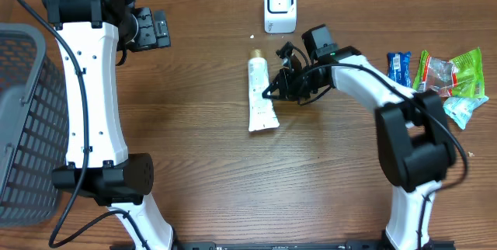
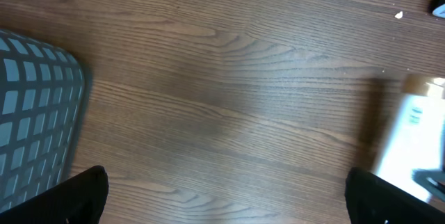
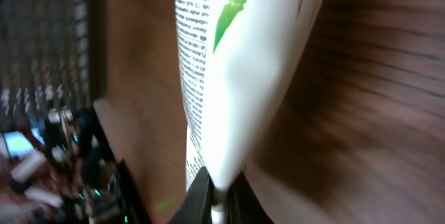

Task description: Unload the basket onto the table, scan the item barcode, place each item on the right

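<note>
- Two dark fingers (image 3: pixel 197 204) of the right gripper (image 1: pixel 273 91) are pressed together on a thin sliver of the white tube (image 1: pixel 262 95). They bite its soft edge rather than its body.
- The tube sits near the middle of the desk (image 1: pixel 202 164), its cap toward the far edge and its flat crimped end toward the near edge. Whether it rests on the wood or hangs just above it, I cannot tell.
- So slight a pinch on a squashy skin looks risky to me. On a lift the tube could swing, twist or slide free.
- In the right wrist view there are columns of small black print and a green leaf-shaped mark on the tube. It is all too blurred to read, I can make out no brand, and I see no barcode.
- The white scanner (image 1: pixel 279 5) stands at the far edge, just beyond the cap. If the code sits on the hidden face, it may be turned away from the scanner and not read.
- The left gripper (image 1: pixel 159 29) hangs toward the far left corner, its fingers spread wide and holding nothing.
- A basket (image 1: pixel 23 126) is at the left edge and snack packets (image 1: pixel 443 79) are at the right edge.
</note>
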